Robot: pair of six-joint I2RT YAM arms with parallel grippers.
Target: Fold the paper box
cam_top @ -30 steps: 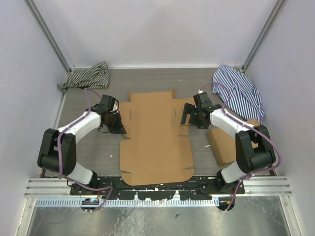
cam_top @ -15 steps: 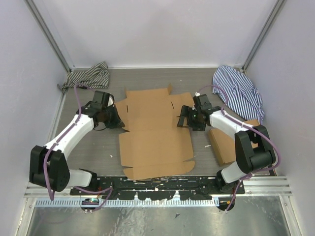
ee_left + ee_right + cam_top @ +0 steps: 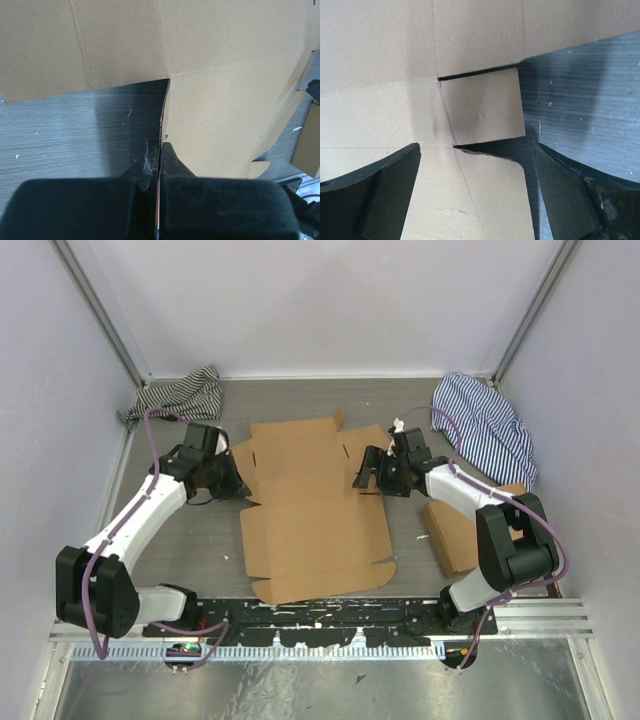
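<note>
I have the paper box (image 3: 310, 510) lying as one unfolded sheet of plain brown die-cut cardboard, scored with creases, in the middle of the grey table (image 3: 200, 540). It sits a little askew, its near-right corner farther from me than its near-left. A small square tab (image 3: 482, 105) on the right edge lies flat between two slits. The left edge looks slightly lifted.

One paper box (image 3: 310, 525), two cloths (image 3: 180, 395) (image 3: 488, 425), one stack (image 3: 455, 538).
</note>
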